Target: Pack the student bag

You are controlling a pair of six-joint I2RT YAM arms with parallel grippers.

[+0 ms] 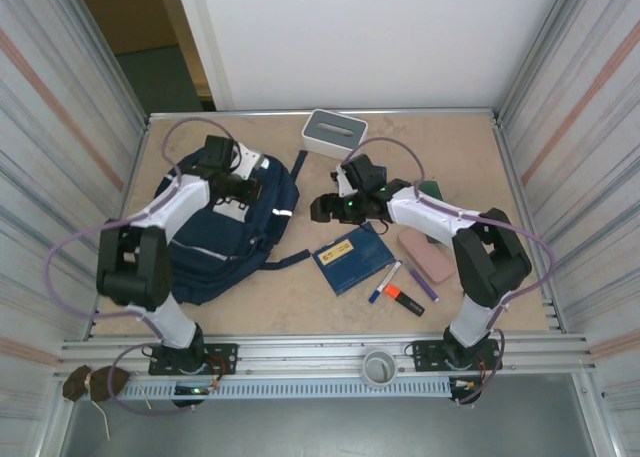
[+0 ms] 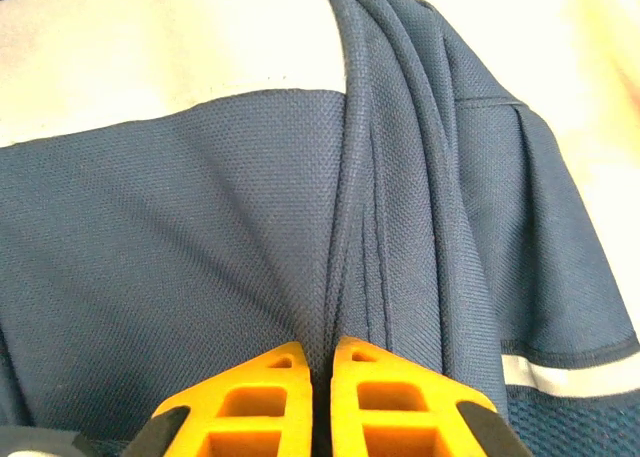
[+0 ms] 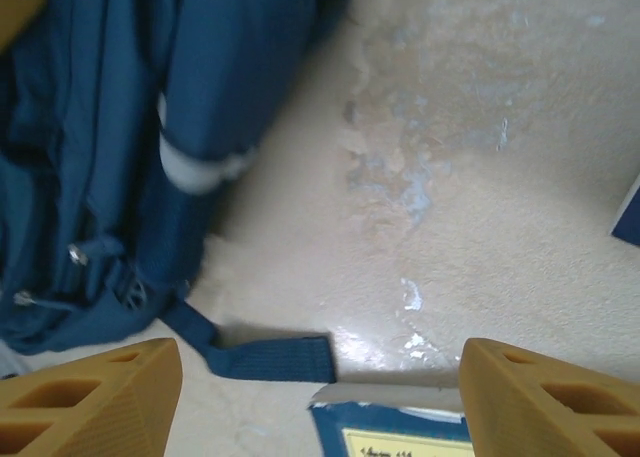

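The top camera sits high up behind the 2 arms and looks down on the whole surface [image 1: 450, 157]. The left wrist camera looks past the left gripper [image 2: 322, 352], very close to the blue cloth of the student bag [image 2: 200, 227]. The right wrist camera looks down past the right gripper [image 3: 320, 352] at the surface, from a bit farther off. All 3 views share the student bag.
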